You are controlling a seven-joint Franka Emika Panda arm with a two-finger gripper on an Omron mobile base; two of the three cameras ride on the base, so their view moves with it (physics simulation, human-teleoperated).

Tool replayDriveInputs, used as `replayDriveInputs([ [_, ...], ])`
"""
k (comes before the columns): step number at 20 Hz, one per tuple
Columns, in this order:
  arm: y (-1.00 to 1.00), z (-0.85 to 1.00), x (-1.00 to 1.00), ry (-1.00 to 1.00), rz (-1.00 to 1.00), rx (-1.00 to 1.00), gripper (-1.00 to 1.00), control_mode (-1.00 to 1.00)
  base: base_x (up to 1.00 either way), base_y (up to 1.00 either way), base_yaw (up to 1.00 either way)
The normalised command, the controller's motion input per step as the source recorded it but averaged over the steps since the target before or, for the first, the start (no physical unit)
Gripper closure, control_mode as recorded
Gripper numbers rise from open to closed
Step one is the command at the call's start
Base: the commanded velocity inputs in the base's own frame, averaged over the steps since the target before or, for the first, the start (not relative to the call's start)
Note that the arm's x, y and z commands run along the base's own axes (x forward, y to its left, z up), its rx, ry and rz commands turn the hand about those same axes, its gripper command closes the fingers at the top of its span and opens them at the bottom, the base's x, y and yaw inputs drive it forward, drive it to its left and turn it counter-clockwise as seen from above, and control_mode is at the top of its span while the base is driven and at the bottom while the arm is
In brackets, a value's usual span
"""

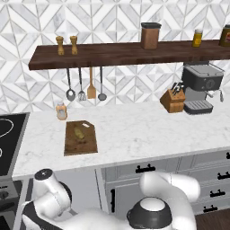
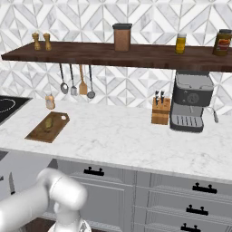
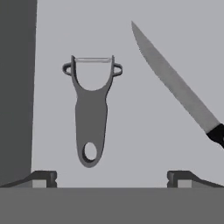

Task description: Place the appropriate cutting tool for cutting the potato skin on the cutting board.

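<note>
Hand view first: the peeler (image 3: 91, 117) lies flat on a plain grey surface, loop-shaped head toward the top of the picture, handle with its hanging hole toward the bottom. It sits between the two finger tips of the hand (image 3: 111, 178), nearer the left one, with clear grey surface separating it from both. The fingers stand wide apart, released, grasping nothing. To the right, well apart from the peeler, the kitchen knife (image 3: 175, 83) lies on a slant, blade tip up and its black handle running off the right edge. A darker wall runs down the left side.

Over to the left base view: the cutting board (image 1: 80, 137) rests on the marble tabletop (image 1: 148, 128) near the stove (image 1: 9, 139), and the potato (image 1: 79, 132) sits on the board, toward its far half. A small jar (image 1: 61, 110) stands just behind the board. Further right, a knife block (image 1: 173, 99) stands beside the coffee machine (image 1: 201, 87). Utensils hang under the wall shelf (image 1: 126, 54).

Right base view: same board, same potato on top, the arm's white body low in the corner.
</note>
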Motion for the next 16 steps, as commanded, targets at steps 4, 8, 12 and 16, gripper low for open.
replayDriveInputs([
  [4, -0.01, -0.26, 0.0, 0.08, 0.0, -0.01, -1.0, -1.0, 0.0, 0.0, 0.0],
  [8, 0.0, -0.3, 0.0, 0.0, 0.0, 0.01, -1.0, -1.0, 0.0, 0.0, 0.0],
  [12, 0.02, -0.38, 0.08, 0.0, 0.0, 0.0, -1.0, -1.0, 0.0, 0.0, 0.0],
  [16, 0.18, -0.33, 0.27, 0.06, 0.0, 0.0, -1.0, -1.0, 0.0, 0.0, 0.0],
])
